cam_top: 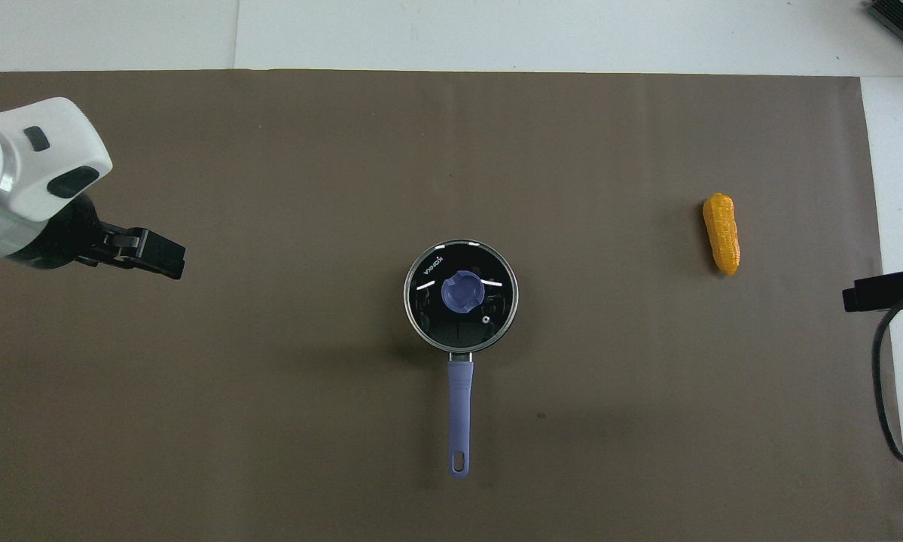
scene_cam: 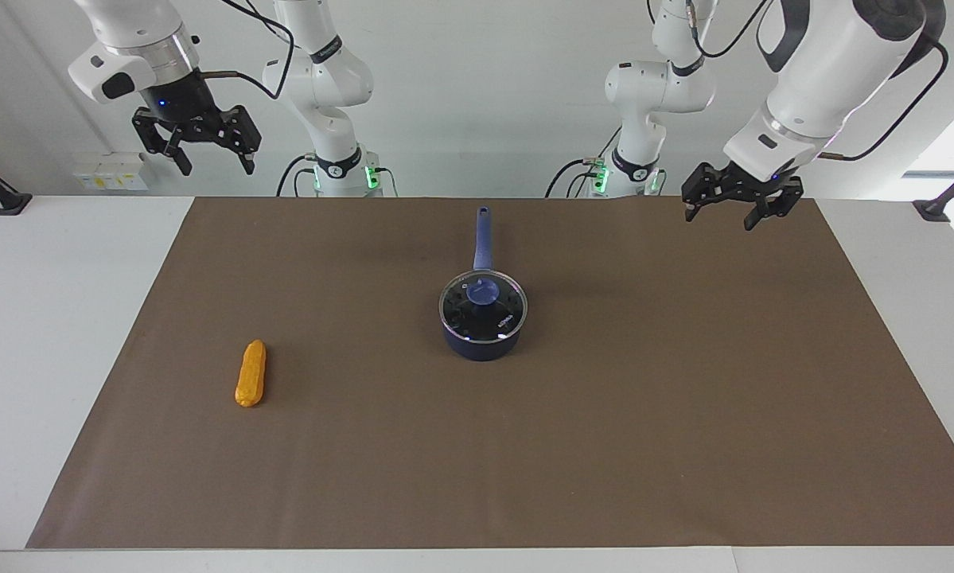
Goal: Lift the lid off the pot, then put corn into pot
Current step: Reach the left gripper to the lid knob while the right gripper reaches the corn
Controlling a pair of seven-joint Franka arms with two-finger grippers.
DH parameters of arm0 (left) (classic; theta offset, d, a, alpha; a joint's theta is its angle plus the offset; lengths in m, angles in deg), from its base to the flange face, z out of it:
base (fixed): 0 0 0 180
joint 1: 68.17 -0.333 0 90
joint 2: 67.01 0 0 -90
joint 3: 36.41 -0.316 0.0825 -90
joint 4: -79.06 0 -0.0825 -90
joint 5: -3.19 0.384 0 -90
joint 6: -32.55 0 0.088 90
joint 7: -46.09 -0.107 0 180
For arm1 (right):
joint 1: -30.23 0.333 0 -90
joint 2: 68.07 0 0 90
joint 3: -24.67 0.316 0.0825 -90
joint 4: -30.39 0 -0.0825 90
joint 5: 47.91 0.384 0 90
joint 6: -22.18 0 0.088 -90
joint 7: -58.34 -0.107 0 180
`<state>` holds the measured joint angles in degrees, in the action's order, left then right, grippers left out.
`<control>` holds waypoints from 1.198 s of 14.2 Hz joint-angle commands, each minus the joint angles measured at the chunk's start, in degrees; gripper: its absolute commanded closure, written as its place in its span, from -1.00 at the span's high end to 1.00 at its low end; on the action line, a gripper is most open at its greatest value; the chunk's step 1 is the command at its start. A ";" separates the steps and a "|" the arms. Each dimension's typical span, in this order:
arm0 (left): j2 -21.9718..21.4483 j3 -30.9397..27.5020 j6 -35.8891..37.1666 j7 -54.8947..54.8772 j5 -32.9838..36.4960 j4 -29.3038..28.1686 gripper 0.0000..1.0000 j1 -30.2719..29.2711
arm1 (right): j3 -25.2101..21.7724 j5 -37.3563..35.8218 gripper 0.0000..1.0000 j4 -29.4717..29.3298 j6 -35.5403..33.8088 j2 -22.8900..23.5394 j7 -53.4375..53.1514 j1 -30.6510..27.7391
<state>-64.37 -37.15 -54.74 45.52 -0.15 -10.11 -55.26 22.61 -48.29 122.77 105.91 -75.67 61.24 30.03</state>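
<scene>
The pot [scene_cam: 480,348] stands in the middle of the brown mat, its long blue handle [cam_top: 459,406] pointing toward the robots. The glass lid [scene_cam: 494,312] with its blue knob [cam_top: 462,293] sits on the pot and closes it. The corn [scene_cam: 251,373] lies on the mat toward the right arm's end, also seen in the overhead view [cam_top: 721,233], well apart from the pot. My left gripper [scene_cam: 719,216] hangs open and empty over the mat's edge at the left arm's end [cam_top: 166,260]. My right gripper [scene_cam: 214,163] is open and empty, raised high at the right arm's end [cam_top: 884,290].
The brown mat [scene_cam: 604,446] covers most of the white table [scene_cam: 47,334]. Black clamp mounts [scene_cam: 3,199] stand at the table's corners nearest the robots. A cable [cam_top: 884,391] hangs from the right arm.
</scene>
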 commanded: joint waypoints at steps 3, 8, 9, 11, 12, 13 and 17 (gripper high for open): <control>0.53 -0.67 -6.92 4.95 -0.09 -4.16 1.00 4.41 | -0.22 -0.15 1.00 0.35 0.91 -0.40 1.05 -0.41; 4.47 -0.67 -12.72 10.04 -0.18 -4.96 1.00 10.38 | -0.05 -0.24 1.00 0.79 0.38 -0.75 1.49 -0.24; 4.74 -0.58 -13.87 12.41 -0.18 -4.96 1.00 10.64 | -0.05 -0.24 1.00 1.05 0.99 -0.84 0.97 -0.15; 6.32 -0.67 -16.32 16.89 -0.18 -4.62 1.00 13.19 | -0.13 -0.24 1.00 1.58 3.35 0.21 0.96 -0.41; 7.63 -0.67 -18.34 20.39 -0.09 -4.44 1.00 14.33 | -0.13 -0.24 1.00 3.24 6.77 0.74 0.96 -0.50; 9.21 -0.76 -19.32 23.39 0.35 -4.00 1.00 16.25 | -0.13 -0.24 1.00 5.08 10.54 1.18 0.87 -0.50; 12.48 -0.76 -24.16 30.09 0.53 -3.12 1.00 19.95 | -0.13 -0.32 1.00 6.33 21.01 8.28 0.70 -0.50</control>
<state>-52.82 -36.94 -77.66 73.21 -0.12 -14.24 -37.11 22.49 -48.29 128.89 122.35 -70.99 61.24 29.89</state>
